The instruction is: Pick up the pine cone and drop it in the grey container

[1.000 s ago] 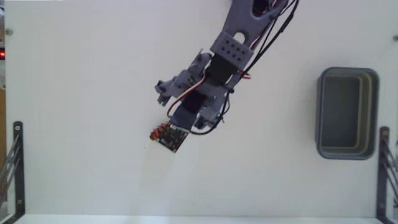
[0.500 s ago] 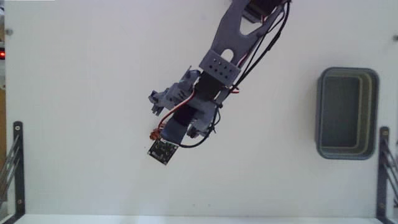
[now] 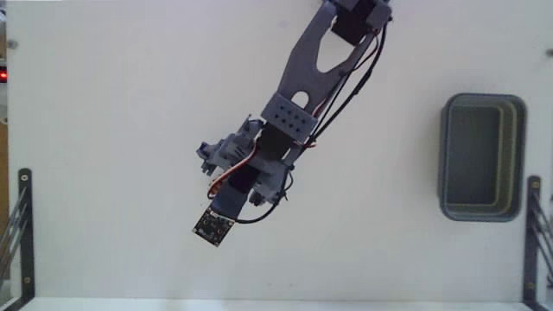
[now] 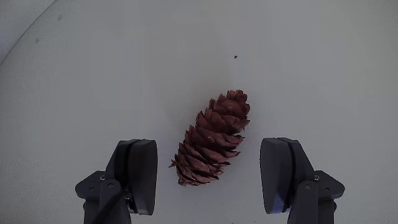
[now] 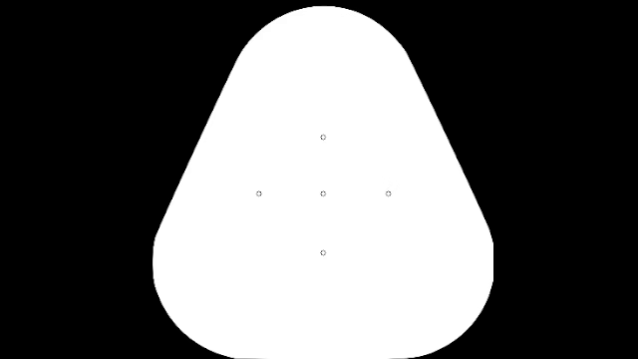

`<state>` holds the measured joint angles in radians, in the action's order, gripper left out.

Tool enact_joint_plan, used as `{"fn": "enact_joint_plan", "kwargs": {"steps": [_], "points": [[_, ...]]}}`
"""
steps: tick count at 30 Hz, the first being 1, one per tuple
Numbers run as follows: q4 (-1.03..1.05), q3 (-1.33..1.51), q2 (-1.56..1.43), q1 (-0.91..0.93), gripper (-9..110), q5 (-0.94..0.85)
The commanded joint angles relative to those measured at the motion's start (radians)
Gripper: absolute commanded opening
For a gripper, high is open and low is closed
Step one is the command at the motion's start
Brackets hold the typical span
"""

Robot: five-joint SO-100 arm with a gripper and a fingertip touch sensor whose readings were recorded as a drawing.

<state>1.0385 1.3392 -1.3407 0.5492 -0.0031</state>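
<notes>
Tool [image 4: 208, 177] spread wide, I see both fingers clear of the pine cone [image 4: 212, 139] | cone lies on white surface [image 4: 93, 74] between them | arm has swung lower-left since earlier frame; grey container [image 3: 482, 157] far right, unchanged

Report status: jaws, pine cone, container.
Gripper jaws open, straddling pine cone, no contact. Cone on table. Grey container empty, far right in fixed view. Path clear.
</notes>
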Motion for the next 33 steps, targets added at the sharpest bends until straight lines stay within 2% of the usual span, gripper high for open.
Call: {"fn": "enact_joint_plan", "kwargs": {"steps": [1, 22, 33], "points": [[0.008, -0.1, 0.004, 0.026, 110, 0.003], [0.017, -0.148, 0.043, 0.026, 110, 0.003], [-0.099, -0.022, 0.034, 0.026, 110, 0.003]]}}
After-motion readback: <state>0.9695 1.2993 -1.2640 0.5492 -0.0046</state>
